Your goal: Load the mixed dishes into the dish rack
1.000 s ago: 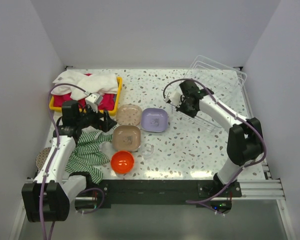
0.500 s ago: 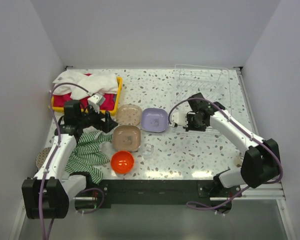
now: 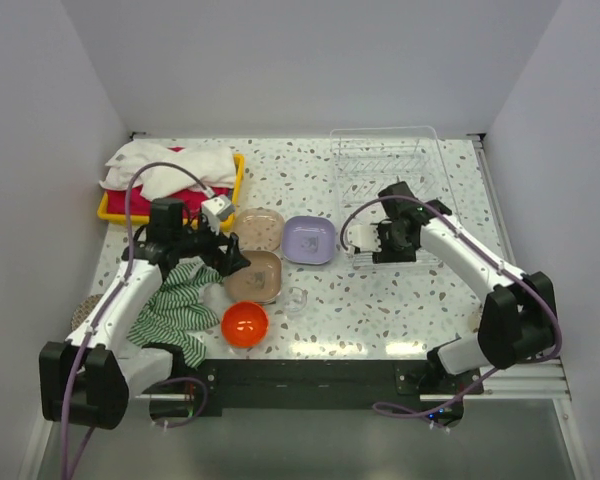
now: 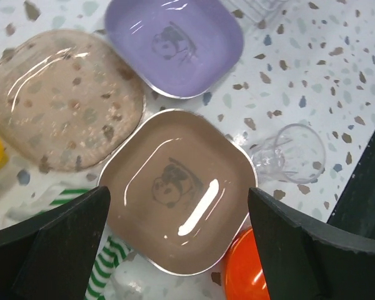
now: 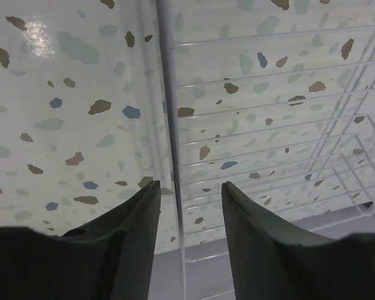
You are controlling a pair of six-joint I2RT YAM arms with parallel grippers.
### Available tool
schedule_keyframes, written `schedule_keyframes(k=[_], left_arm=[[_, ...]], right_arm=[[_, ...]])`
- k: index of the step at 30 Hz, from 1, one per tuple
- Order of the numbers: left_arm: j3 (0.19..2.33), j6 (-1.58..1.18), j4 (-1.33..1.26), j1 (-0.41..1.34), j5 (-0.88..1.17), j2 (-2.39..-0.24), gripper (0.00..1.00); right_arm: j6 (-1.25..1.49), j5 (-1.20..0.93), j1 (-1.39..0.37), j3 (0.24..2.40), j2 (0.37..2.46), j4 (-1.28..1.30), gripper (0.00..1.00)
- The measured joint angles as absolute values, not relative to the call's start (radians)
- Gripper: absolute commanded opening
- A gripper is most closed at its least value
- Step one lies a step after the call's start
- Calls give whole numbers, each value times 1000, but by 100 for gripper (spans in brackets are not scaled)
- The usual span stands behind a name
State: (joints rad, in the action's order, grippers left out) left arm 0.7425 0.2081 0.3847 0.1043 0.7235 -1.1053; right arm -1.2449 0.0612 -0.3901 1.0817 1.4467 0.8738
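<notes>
Both spread | left pincer [image 4: 178, 199] centred over tan plate [image 4: 175, 181] | right pincer [image 5: 190, 187] astride dish rack [image 5: 166, 75] rim

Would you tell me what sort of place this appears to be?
Probably a robot test cell staged as a kitchen counter: plain white walls box in a speckled table, robot arms are bolted at its near edge, and a dish rack and lilac plate sit on it.
</notes>
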Motion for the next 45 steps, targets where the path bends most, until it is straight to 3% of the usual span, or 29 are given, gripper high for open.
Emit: schedule_keyframes(k=[7,12,15,22,39,42,45], left_arm=[[950,381,587,316,704,-1151,93],[984,504,717,515,670,-1151,79],[971,535,778,638,651,-1154,75],[971,544,811,738,547,-1236,67],[1032,567,757,1047,271,-1473,53],[1032,560,742,1047,230,-1507,49],[1032,558,731,1047,203,-1535,33]], right_arm=[[-1047,15,-387,1278,1356,970,70],[-717,8,-387,1375,1221,967,70],[-489,0,-370,1379,1182,969,72],[-146,-81,-243,1277,1102,989,72],[54,-172,-78,1143,858,999,71],[62,-180,-59,1143,846,1003,71],[68,-184,-50,1143,846,1004,71]])
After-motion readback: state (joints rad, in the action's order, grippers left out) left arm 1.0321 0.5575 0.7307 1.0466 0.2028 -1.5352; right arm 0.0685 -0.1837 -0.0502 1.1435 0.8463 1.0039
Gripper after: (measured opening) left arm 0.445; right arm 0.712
